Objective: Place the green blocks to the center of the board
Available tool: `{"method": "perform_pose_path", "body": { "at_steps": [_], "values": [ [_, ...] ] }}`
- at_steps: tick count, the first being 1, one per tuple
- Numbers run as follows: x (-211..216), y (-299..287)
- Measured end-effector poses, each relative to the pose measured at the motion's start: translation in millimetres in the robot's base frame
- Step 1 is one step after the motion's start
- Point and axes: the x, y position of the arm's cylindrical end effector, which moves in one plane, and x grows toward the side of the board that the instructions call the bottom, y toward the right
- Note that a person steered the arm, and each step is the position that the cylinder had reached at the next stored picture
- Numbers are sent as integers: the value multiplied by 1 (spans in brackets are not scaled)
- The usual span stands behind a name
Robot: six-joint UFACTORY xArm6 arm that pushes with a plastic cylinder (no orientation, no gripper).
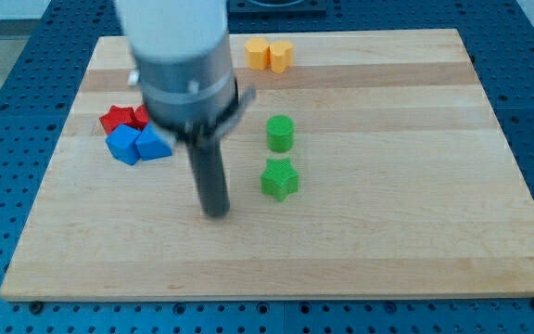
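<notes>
Pincer: none fitted, so nothing to open or close; only a dark rod ending in my tip (215, 213), resting on the board (415, 241) left of centre, touching no block. Scanning from the view's left: red blocks (123, 118) near the left edge, shapes hard to make out, touching or nearly touching two blue blocks (138, 145) just below them. Then my tip, well clear to the lower right of that cluster. Next the green star-shaped block (280, 179), near my tip on its right and slightly higher in the view. Green cylinder (280, 134) just above the star, a small gap between. Two yellow blocks (269, 55) side by side near the top edge, well apart from the rest.

Judgement: both greens already sit close to the board's middle, so little left, perhaps only small nudges. To do it well: short, slow pushes, contact square on a flat side of the star to avoid spinning it, no shoving one green into the other, path kept away from the red and blue group.
</notes>
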Motion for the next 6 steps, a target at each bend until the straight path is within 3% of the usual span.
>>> {"method": "perform_pose_path", "body": {
  "at_steps": [1,2,6],
  "values": [
    [44,77],
    [43,96],
    [-69,79]
  ]
}}
